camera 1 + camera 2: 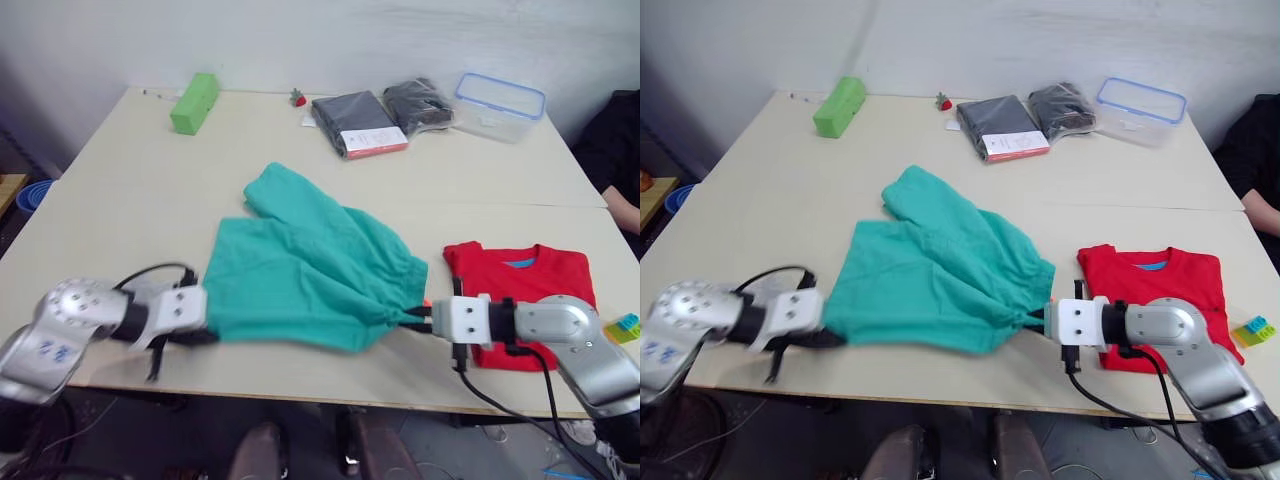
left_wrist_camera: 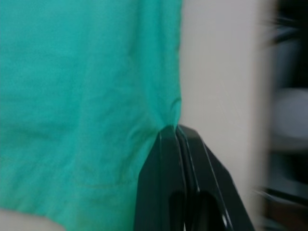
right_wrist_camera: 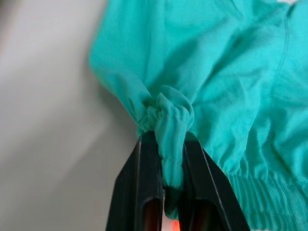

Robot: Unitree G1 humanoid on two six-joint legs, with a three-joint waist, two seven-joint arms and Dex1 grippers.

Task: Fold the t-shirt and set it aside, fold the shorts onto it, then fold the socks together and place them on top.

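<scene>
Shorts step in hand: the t-shirt (image 1: 520, 290) lies folded on the table's (image 1: 130, 190) right side, and the shorts (image 1: 305, 270) lie spread just left of it near the front edge. The left gripper (image 2: 178, 139) is clamped on the hem corner, the right gripper (image 3: 166, 144) on bunched waistband. Next move, as I judge it: let go with the left gripper, lift the shorts with the right alone, carry them toward the back of the table.

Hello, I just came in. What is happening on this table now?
The robot is handling the shorts. Its left gripper pinches one near corner, and its right gripper pinches the gathered waistband at the other end, so the cloth lies spread between them on the table. The t-shirt is already folded, beside the right arm. The shorts are not folded yet.
</scene>
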